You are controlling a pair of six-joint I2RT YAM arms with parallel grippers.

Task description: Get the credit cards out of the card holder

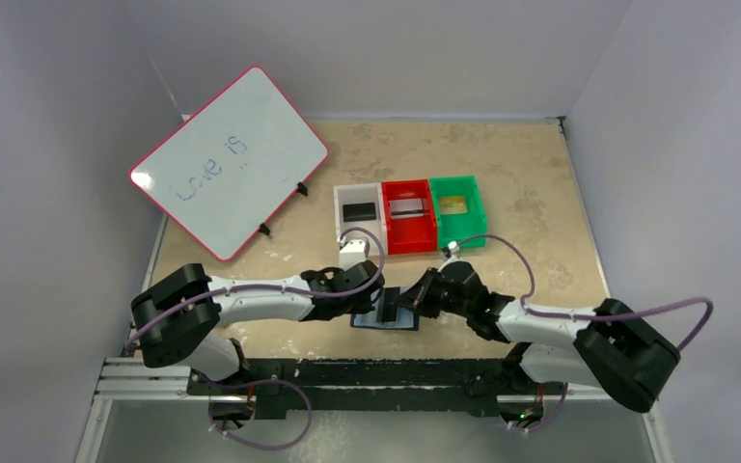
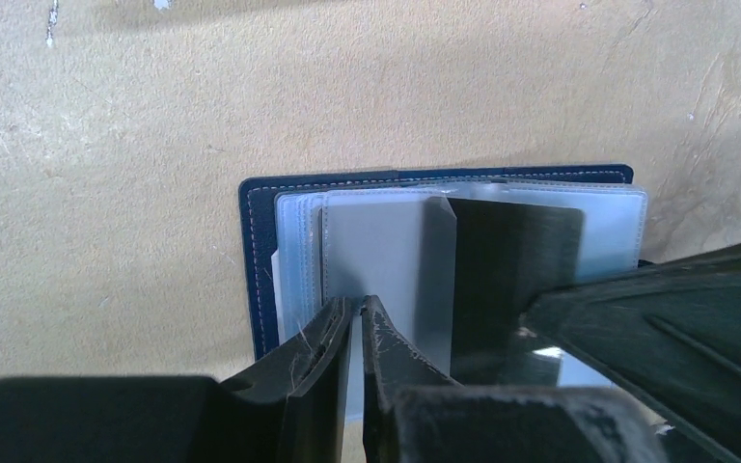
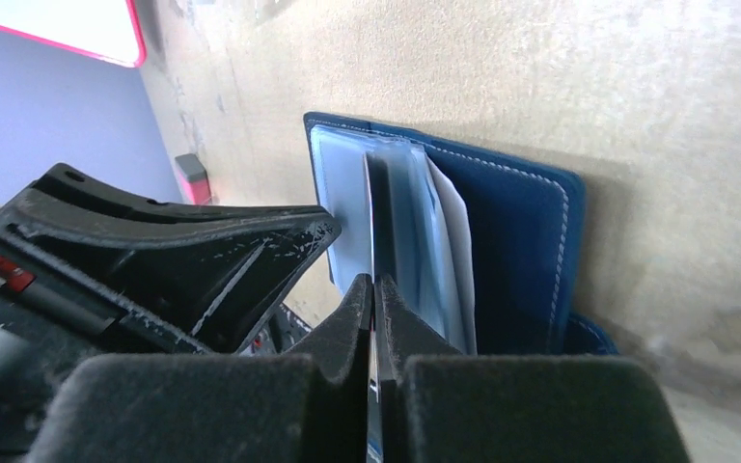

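Both grippers meet over the open card holder at the near middle of the bench. Left gripper (image 2: 357, 318) has its black jaws pinched onto the near edge of a clear plastic sleeve (image 2: 386, 251) standing up from the dark navy-blue bifold card holder (image 2: 256, 260). Right gripper (image 3: 374, 294) is clenched on a thin dark card (image 3: 370, 222) held on edge among the light blue pockets; in the left wrist view this card (image 2: 511, 280) shows as a glossy black rectangle, partly drawn out of the holder.

The bench (image 1: 531, 183) is a beige, mottled, rough-looking surface, boxed in by plain pale grey walls on three sides.

At 12 o'clock from the holder stand three small open plastic bins in a row: one white (image 1: 338, 207), one red (image 1: 389, 236) and one green (image 1: 476, 204). The white bin carries a black flat card (image 1: 358, 209), the red one a silver-grey card (image 1: 406, 205), the green one a gold-tan card (image 1: 452, 204). At 10 o'clock one whiteboard with a pink rim (image 1: 232, 159) leans tilted, with faint handwriting on it.

The holder has white stitching along its leather-like edge, and its inner sleeves are thin, translucent and stacked like pages. It lies flat on the bench between the two arms.
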